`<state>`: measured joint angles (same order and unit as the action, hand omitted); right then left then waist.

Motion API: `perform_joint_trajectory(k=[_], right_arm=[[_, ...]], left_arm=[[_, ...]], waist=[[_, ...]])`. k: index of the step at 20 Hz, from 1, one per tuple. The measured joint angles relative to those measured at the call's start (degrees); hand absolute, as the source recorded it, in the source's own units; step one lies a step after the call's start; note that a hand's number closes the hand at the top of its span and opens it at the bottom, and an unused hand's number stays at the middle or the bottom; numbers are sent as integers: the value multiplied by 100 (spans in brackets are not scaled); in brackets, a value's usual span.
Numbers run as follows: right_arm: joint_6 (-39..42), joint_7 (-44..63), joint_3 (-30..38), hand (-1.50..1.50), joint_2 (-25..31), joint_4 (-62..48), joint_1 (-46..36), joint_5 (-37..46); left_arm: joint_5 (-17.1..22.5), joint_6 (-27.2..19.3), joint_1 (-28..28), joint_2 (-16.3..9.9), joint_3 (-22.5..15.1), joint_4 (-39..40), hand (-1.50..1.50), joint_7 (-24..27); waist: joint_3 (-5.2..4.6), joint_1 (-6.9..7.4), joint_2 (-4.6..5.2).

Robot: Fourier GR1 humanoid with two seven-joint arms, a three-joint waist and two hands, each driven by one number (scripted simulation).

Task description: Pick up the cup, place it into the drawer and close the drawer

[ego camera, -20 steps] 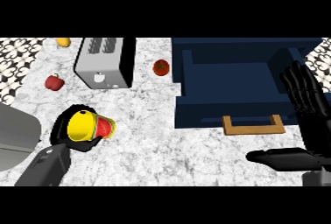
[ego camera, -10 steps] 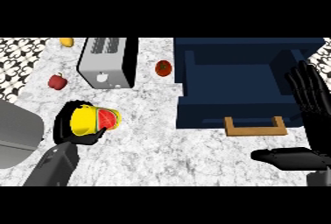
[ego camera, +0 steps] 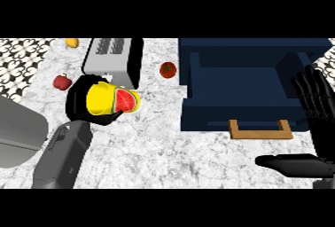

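Over on the left, the left hand (ego camera: 83, 99) is curled round the yellow cup (ego camera: 112, 98), holding it above the counter (ego camera: 163, 146) beside the toaster (ego camera: 112, 60). The pick-up looks done. Moving right, the blue drawer (ego camera: 245, 84) stands open, wooden handle (ego camera: 259, 129) facing us: placing and closing remain. Far right, the right hand (ego camera: 317, 115) rests open, fingers straight.

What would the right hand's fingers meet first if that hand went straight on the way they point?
The right hand points up the view, fingers straight, beside the open drawer. Its line likely runs along the drawer's right wall; whether it would touch or pass is unclear, depth being hard to judge.
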<state>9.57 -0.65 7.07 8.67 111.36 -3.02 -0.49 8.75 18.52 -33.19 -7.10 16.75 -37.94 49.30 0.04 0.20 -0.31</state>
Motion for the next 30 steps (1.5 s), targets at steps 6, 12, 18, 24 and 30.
perform_joint_trajectory(k=[6,12,18,24,30], right_arm=[[31,18,119,-150,45,2,11,-75],[127,-32,265,-150,131,-124,-85,-217],[224,-87,377,-150,187,-136,-49,-319],[360,-283,408,-150,191,-136,148,-352],[366,-232,402,-150,200,-205,4,-351]], left_arm=[[-33,-600,-365,390,-412,-1236,150,-995],[-87,-1332,-990,626,-974,-1986,150,-2062],[-41,-2086,-1811,690,-1448,-1946,150,-2816],[292,-2883,-2636,705,-1917,-1402,150,-3245],[849,-3239,-3267,709,-2281,-454,150,-3231]], waist=[[2,13,-5],[0,-26,9],[-1,-76,25],[-2,-139,38],[-2,-190,56]])
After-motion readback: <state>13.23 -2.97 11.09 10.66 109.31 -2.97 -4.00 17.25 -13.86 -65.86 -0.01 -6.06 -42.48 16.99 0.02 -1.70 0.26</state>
